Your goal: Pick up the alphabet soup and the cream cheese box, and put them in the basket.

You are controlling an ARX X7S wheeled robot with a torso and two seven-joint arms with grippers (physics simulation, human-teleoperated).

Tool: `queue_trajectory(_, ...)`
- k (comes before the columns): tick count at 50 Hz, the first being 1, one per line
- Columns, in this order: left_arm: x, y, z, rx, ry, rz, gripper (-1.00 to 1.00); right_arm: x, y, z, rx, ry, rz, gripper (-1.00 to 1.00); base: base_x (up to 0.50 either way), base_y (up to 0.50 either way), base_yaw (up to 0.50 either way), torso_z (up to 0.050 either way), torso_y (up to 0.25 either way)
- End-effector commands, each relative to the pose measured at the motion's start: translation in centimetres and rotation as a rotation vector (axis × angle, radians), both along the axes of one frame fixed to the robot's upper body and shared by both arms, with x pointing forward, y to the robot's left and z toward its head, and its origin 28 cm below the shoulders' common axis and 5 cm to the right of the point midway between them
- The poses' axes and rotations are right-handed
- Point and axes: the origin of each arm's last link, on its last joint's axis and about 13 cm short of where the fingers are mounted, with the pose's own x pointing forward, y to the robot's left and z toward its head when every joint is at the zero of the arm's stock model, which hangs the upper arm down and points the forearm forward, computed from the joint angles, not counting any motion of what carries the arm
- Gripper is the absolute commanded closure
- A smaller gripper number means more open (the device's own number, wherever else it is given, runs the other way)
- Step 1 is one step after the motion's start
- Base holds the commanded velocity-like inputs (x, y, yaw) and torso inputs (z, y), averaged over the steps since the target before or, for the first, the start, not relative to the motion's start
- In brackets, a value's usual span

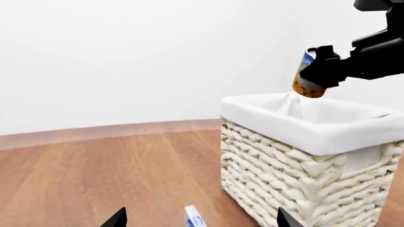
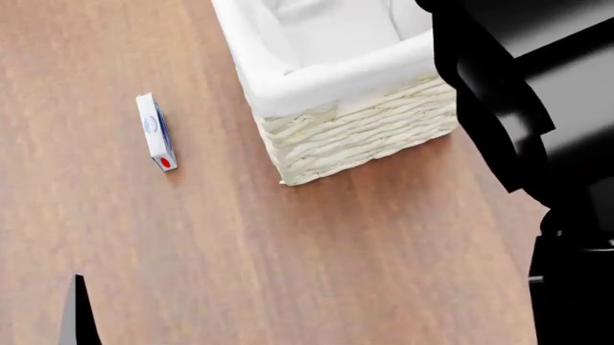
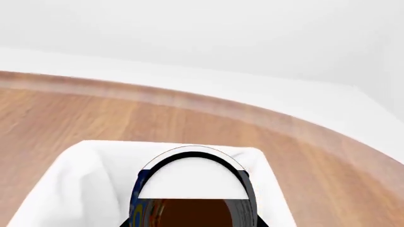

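Note:
My right gripper [image 1: 320,70] is shut on the alphabet soup [image 1: 307,80], a blue can with an orange band, and holds it tilted above the basket [image 1: 303,120]. In the right wrist view the can [image 3: 192,187] fills the foreground over the basket's white liner [image 3: 75,182]. The cream cheese box [image 2: 155,131], white with a blue logo and a red dot, lies on the wooden floor left of the basket [image 2: 317,85]. My left gripper [image 1: 202,222] is open and low, with the box [image 1: 194,217] well ahead of its fingertips. One left finger [image 2: 82,316] shows in the head view.
The wooden floor [image 2: 287,251] runs to a white wall with a curved skirting [image 1: 113,130]. My black right arm [image 2: 537,108] covers the right side of the head view, next to the basket.

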Motion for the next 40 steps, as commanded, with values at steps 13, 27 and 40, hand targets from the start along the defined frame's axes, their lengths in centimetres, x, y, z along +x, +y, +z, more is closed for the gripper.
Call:
queue_trajectory(13, -0.2, 0.2, -0.1, -0.006, 0.001, 0.006, -1.0, -0.7, 0.8, 0.3, -0.044, -0.023, 0.044, 1.0, 0.0, 0.0, 0.0, 0.0, 0.001)
queue_trajectory(27, -0.1, 0.1, -0.1, 0.006, 0.004, 0.007, -1.0, 0.1, 0.9, -0.4, -0.047, -0.013, 0.037, 1.0, 0.0, 0.0, 0.0, 0.0, 0.001)
queue_trajectory(40, -0.1, 0.2, -0.3, 0.012, 0.009, 0.013, -1.0, 0.7, 0.9, -1.5, -0.058, 0.009, 0.036, 1.0, 0.0, 0.0, 0.0, 0.0, 0.001)
